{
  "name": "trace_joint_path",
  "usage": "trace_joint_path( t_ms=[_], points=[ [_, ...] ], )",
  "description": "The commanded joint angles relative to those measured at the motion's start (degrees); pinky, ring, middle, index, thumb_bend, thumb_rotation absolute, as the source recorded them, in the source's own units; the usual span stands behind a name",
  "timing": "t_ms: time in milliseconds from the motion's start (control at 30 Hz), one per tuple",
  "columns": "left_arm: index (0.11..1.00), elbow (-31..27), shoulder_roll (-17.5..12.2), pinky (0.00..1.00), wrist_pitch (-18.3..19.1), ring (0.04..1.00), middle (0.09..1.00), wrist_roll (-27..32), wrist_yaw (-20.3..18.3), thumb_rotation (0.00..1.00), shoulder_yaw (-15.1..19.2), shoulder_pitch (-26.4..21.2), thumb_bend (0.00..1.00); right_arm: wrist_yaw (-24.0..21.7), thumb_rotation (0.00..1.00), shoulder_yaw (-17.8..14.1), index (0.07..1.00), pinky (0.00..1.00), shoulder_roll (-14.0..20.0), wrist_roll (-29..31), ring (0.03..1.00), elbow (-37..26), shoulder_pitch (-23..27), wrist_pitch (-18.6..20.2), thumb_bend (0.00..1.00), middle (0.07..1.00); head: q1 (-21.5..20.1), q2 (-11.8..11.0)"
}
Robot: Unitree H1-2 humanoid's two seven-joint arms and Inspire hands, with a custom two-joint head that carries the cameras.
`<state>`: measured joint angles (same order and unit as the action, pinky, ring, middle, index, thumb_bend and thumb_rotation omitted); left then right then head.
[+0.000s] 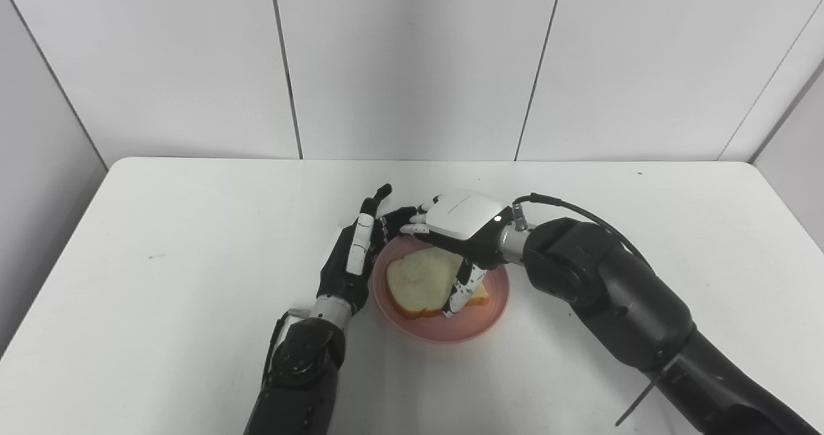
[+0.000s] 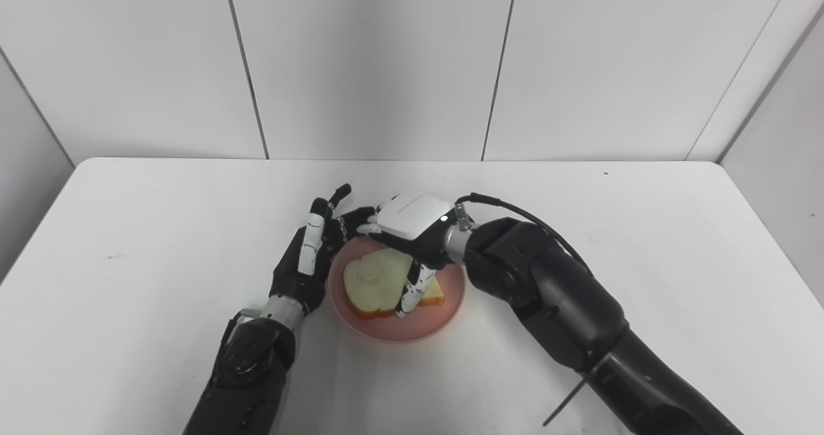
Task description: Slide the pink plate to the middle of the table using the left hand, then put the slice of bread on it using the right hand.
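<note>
Pale bread slice (image 1: 421, 284) on pink plate (image 1: 450, 329)

From my seat, the right hand (image 1: 460, 229) covers the far rim of the pink plate (image 1: 479, 329) and the far edge of the slice of bread (image 1: 415, 280), so I can't tell whether its fingers touch the bread. Both forearms are cut off at the bottom edge.
</note>
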<state>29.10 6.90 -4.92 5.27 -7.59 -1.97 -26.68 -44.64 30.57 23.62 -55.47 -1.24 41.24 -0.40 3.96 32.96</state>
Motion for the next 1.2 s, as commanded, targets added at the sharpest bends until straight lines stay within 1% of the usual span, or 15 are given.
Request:
trace_joint_path(
  t_ms=[0,67,167,267,333,467,500,533,567,667,767,800,900,967,1167],
  points=[
    [0.923,2.0,-0.4,0.86,2.7,0.812,0.754,0.0,1.3,0.97,0.7,1.9,0.85,-0.5,0.43,-1.4,0.915,1.0,0.9,-0.1,1.0,-3.1,2.5,0.1,1.0,1.0,0.1,0.1],
    [0.921,1.4,-0.3,0.86,3.1,0.812,0.754,0.0,1.3,0.97,0.7,2.0,0.85,-1.3,0.42,-2.3,0.914,1.0,1.2,0.7,1.0,-4.9,2.0,0.8,1.0,1.0,0.1,0.1],
    [0.917,1.0,-0.3,0.86,3.2,0.813,0.757,0.1,1.1,0.97,0.8,2.1,0.84,-0.3,0.44,-5.6,0.899,1.0,1.4,5.2,1.0,-7.3,0.3,0.7,1.0,0.987,0.0,0.1],
    [0.91,0.8,-0.3,0.86,2.4,0.816,0.761,-0.2,1.4,0.96,0.8,2.3,0.85,3.8,0.49,-10.4,0.88,1.0,0.5,11.3,0.983,-8.2,-2.1,-0.3,1.0,0.959,-0.3,0.2],
    [0.89,0.8,0.2,0.84,0.7,0.826,0.778,-1.4,3.5,0.95,1.0,2.5,0.85,9.6,0.53,-15.1,0.871,0.97,-1.5,17.9,0.949,-6.5,-4.6,-2.1,0.98,0.933,-0.2,0.1],
    [0.87,0.5,1.1,0.82,-2.4,0.871,0.911,-3.5,7.4,0.93,1.2,3.0,0.86,18.6,0.67,-20.4,0.899,0.81,-4.5,24.9,0.908,-0.5,-7.7,-5.1,0.89,0.917,-0.1,0.2],
    [0.872,0.2,1.3,0.85,-3.2,0.904,0.958,-4.2,8.3,0.94,1.2,3.1,0.85,21.3,0.74,-21.7,0.916,0.82,-5.4,26.5,0.929,1.7,-8.6,-5.9,0.86,0.927,-0.1,0.2],
    [0.872,-0.3,1.4,0.85,-3.6,0.904,0.958,-4.6,9.2,0.94,1.2,3.3,0.85,24.3,0.74,-24.3,0.916,0.82,-7.4,29.9,0.929,4.8,-9.7,-5.8,0.86,0.927,-0.1,0.3],
    [0.867,-0.8,1.5,0.89,-4.0,0.932,0.973,-4.9,9.8,0.93,1.3,3.4,0.86,26.7,0.78,-26.4,0.93,0.87,-9.1,32.8,0.949,7.2,-10.6,-5.7,0.86,0.949,-0.1,0.3],
    [0.872,-1.8,1.4,0.94,-4.3,0.962,0.979,-5.5,10.7,0.92,1.3,3.6,0.88,31.4,0.83,-31.0,0.936,0.89,-12.8,39.0,0.961,11.5,-12.2,-5.4,0.84,0.969,-0.1,0.4],
    [0.904,-2.4,1.5,0.95,-5.7,0.977,0.993,-6.7,12.0,0.91,1.3,3.8,0.9,36.7,0.9,-34.7,0.929,0.92,-15.8,42.9,0.958,14.6,-13.6,-4.5,0.81,0.946,-0.1,0.4],
    [0.938,-2.5,1.6,0.96,-6.1,0.988,0.998,-7.1,12.4,0.91,1.3,3.9,0.89,37.8,0.91,-35.4,0.925,0.96,-16.3,43.6,0.966,15.1,-13.8,-3.8,0.81,0.941,-0.1,0.4],
    [0.984,-3.3,2.0,0.99,-7.1,0.999,1.0,-9.4,14.6,0.91,0.9,4.1,0.87,39.6,0.9,-38.7,0.922,1.0,-18.8,49.1,0.994,15.7,-14.4,0.8,0.86,0.944,-0.2,0.5],
    [0.99,-3.6,2.2,1.0,-7.1,1.0,1.0,-10.4,15.8,0.91,0.8,4.1,0.86,39.8,0.87,-39.6,0.946,1.0,-19.5,52.0,0.999,16.1,-14.6,1.8,0.81,0.964,-0.2,0.5],
    [0.982,-5.0,2.1,1.0,-4.9,1.0,1.0,-11.4,16.2,0.92,0.1,3.5,0.87,40.5,0.83,-38.5,0.935,1.0,-19.3,53.6,0.993,16.5,-15.6,1.9,0.83,0.959,-0.4,0.5]
  ],
)
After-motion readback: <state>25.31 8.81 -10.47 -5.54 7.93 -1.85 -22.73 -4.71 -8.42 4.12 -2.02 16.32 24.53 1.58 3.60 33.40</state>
